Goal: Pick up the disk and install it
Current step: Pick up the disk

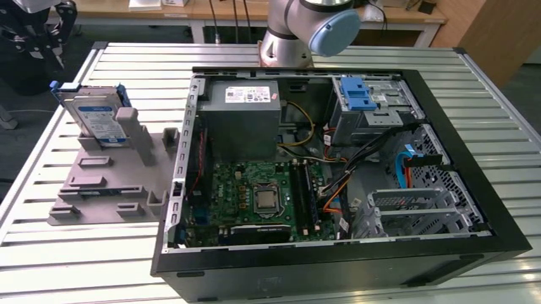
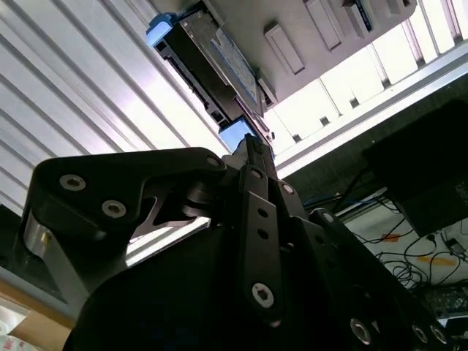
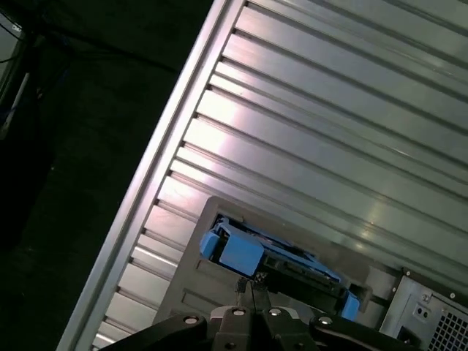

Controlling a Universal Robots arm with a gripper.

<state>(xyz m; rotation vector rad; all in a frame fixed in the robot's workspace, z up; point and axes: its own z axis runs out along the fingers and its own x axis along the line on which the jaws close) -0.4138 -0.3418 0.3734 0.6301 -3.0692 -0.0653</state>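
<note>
Disk stands on edge in a grey holder on the slatted metal table, its blue frame uppermost. In both wrist views the gripper points straight at it, jaws closed tip to tip with nothing between them. The blue end of the disk lies just ahead of the jaws, and whether the tips touch it cannot be told. In the second wrist view its labelled silver face runs away from the jaws along the holder. The open computer case lies further from the jaws, past the holder, with a corner of it in the first wrist view
</note>
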